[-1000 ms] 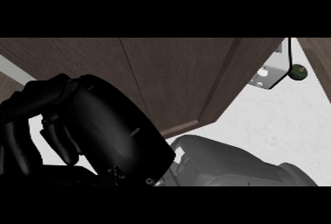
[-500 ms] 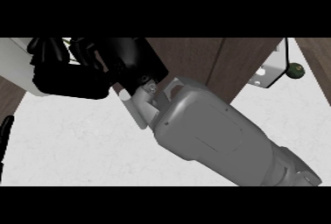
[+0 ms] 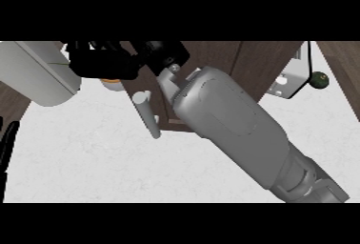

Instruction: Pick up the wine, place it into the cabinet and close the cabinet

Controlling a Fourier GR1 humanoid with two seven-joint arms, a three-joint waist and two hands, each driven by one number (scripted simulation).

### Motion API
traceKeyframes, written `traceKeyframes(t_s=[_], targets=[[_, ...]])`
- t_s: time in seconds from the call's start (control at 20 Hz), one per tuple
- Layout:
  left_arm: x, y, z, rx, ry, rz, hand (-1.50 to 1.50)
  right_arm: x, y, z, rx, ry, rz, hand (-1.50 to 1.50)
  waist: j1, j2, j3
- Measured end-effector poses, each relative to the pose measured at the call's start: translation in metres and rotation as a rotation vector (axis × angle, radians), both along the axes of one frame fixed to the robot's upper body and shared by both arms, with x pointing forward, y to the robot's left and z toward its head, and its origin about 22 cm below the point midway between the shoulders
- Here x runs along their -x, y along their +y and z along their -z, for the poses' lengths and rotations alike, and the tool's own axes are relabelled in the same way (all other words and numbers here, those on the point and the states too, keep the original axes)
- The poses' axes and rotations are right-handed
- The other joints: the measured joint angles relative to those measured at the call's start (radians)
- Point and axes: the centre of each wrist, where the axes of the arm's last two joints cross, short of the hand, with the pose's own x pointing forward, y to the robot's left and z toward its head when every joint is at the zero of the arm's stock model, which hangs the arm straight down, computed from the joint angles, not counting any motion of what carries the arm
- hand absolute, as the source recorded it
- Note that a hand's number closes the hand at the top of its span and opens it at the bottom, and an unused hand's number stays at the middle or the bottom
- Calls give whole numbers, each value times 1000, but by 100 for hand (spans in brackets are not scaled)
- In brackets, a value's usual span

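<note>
The right hand (image 3: 116, 59) is seen raised at the dark cabinet (image 3: 232, 62), its finger state cannot be told, a grey handle (image 3: 147, 114) lies just below it, and the wine cannot be made out.

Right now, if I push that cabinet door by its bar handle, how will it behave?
The cabinet door looks like a stiff panel, so probably swings without flexing. Its bar handle looks smooth and round, possibly slippery.
</note>
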Motion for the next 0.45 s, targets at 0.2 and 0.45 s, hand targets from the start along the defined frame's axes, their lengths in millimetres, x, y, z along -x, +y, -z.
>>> traceKeyframes(t_s=[0.2,0.45], targets=[[0,-1,1,-1,-2,6,-150,-9,-7,8,25,-58,-6,150,7,-11,-2],[-4,3,-4,0,-5,7,-150,-15,-15,13,56,-114,-12,150,7,-18,-2]])
